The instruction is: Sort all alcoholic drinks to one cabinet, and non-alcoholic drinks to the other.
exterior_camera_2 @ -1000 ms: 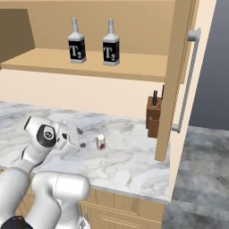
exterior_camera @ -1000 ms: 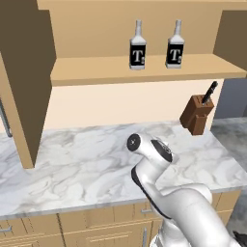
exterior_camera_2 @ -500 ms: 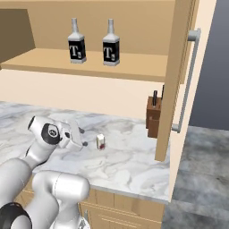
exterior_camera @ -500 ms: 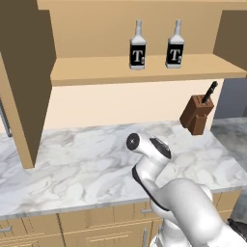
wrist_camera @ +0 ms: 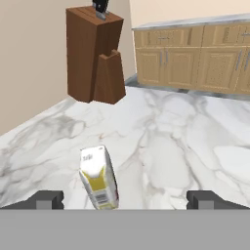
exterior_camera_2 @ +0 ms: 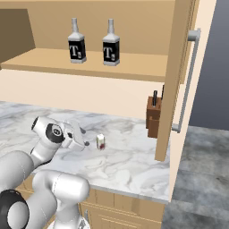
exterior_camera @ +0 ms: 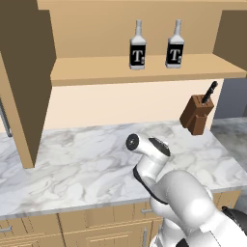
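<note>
With jaws spread wide and nothing between them: gripper (wrist_camera: 124,199) hangs low over the marble counter (exterior_camera_2: 134,161), pointed toward the knife block (wrist_camera: 95,56).
Nearest object: small white-and-yellow carton (wrist_camera: 99,178) stands on the counter just ahead of the fingertips (wrist_camera: 46,199), nearer the left one; in the right base view it is the little box beside the hand.
Alcoholic drinks: both T-label bottles (exterior_camera: 138,46) (exterior_camera: 175,44) stand upright, near each other, on the long shelf of the wide cabinet (exterior_camera: 144,70).
Same cabinet: door (exterior_camera_2: 179,76) with its grey bar handle (exterior_camera_2: 188,80) hangs open at the right.
Risk 1: a forward or downward move could tip the carton; it is light-looking and sits right in the hand's path.
Risk 2: a swing toward the right could clip the knife block or the open door edge.
Risk 3: mistaking the carton for the non-alcoholic drink; cannot tell what it contains.
Hidden: carton print too small to read; the arm's body covers part of the counter in the left base view.
</note>
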Motion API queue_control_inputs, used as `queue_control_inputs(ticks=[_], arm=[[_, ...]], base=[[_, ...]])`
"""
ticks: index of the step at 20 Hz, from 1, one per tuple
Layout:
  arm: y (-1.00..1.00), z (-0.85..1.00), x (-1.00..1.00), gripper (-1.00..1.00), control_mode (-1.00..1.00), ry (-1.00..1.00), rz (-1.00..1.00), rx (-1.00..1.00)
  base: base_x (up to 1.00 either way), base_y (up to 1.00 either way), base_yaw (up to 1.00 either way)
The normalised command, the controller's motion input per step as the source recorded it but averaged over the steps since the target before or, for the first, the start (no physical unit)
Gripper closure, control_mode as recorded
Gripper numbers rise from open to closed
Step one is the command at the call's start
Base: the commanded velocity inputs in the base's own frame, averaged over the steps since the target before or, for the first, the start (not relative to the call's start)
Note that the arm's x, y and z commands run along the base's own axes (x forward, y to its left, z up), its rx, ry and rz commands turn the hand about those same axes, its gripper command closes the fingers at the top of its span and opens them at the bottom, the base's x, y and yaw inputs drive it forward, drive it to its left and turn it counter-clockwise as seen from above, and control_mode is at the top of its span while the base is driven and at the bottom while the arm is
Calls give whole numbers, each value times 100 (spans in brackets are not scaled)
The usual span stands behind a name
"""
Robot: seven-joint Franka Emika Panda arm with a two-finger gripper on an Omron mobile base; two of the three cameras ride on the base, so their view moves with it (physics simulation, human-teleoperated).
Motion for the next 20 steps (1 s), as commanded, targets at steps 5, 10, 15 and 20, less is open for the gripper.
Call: queue_control_inputs(ticks=[5, 10, 15, 20], arm=[[0, -12, 25, -100, -100, 0, 1, 0], [0, -7, 27, -100, -100, 2, 1, 0], [-7, -6, 22, -100, -100, 1, 2, 0], [-28, -6, 14, -100, -100, 0, 3, 0]], base=[[0, 0, 0], [0, 0, 0], [0, 0, 0], [0, 0, 0]])
